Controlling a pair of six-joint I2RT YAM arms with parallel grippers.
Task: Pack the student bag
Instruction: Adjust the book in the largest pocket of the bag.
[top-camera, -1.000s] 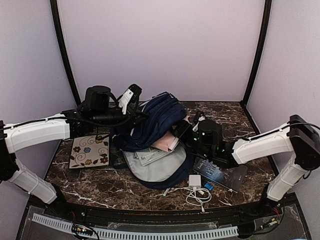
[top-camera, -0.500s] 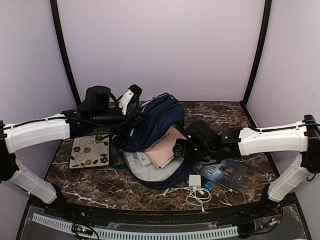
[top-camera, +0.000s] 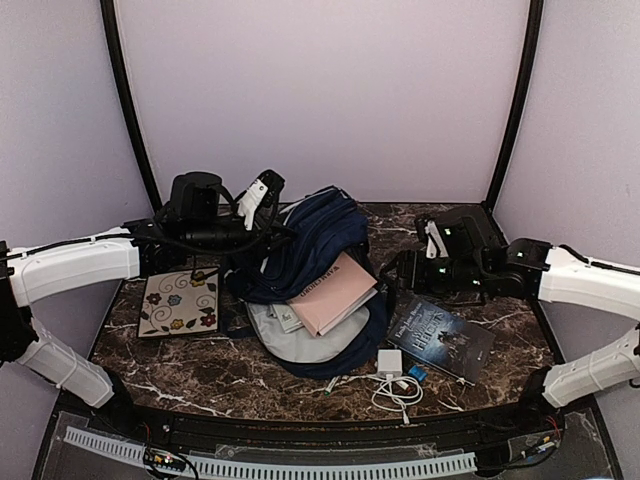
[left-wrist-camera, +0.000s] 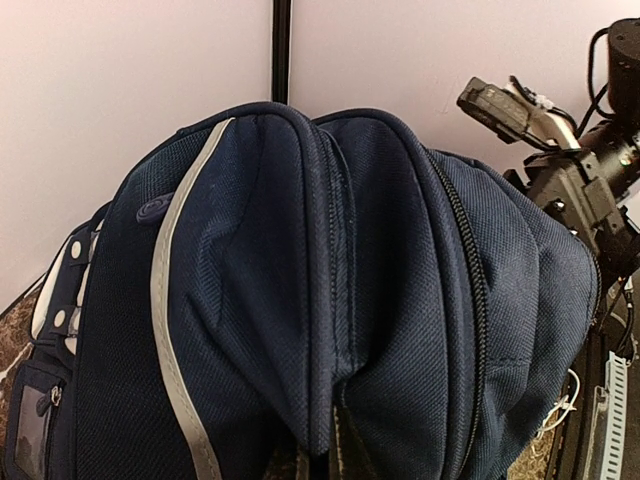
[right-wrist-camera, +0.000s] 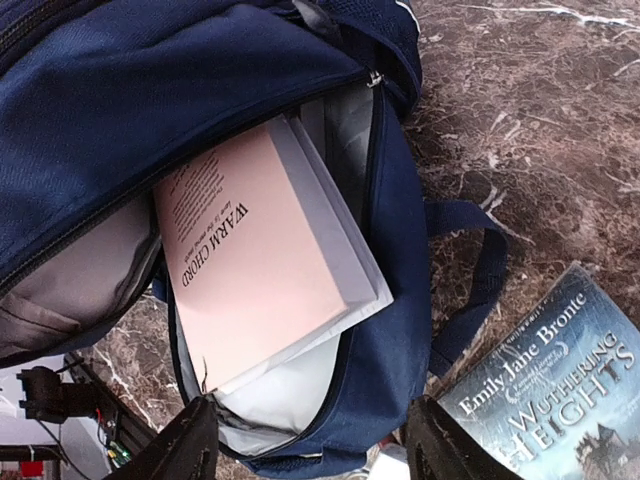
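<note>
The dark marble tabletop (top-camera: 190, 375) is carrying everything. The student bag (top-camera: 320, 235) is lying in the middle of it, a little toward the left edge, with its open mouth turned toward the near edge and the grey lining showing.

The left gripper (top-camera: 265, 222) is reaching in from the left edge at the far side of the bag. Its claw is pinched tight on the navy fabric and is holding the top of the bag up, so that the mouth is standing open. The right gripper (top-camera: 403, 272) is hovering just beside the right side of the bag, apart from it. In the right wrist view its claw is standing wide, with nothing between the fingers (right-wrist-camera: 195, 445).

A dark book (top-camera: 443, 337) titled "Wuthering Heights" is lying flat near the right gripper, toward the near right corner. A pink book (top-camera: 335, 293) is resting tilted in the mouth of the bag, one part inside and one corner sticking out. A flowered card (top-camera: 180, 302) is lying by the left edge. A white charger (top-camera: 390, 362) with its cable (top-camera: 400, 392) is lying near the near edge, just beside the bag.
</note>
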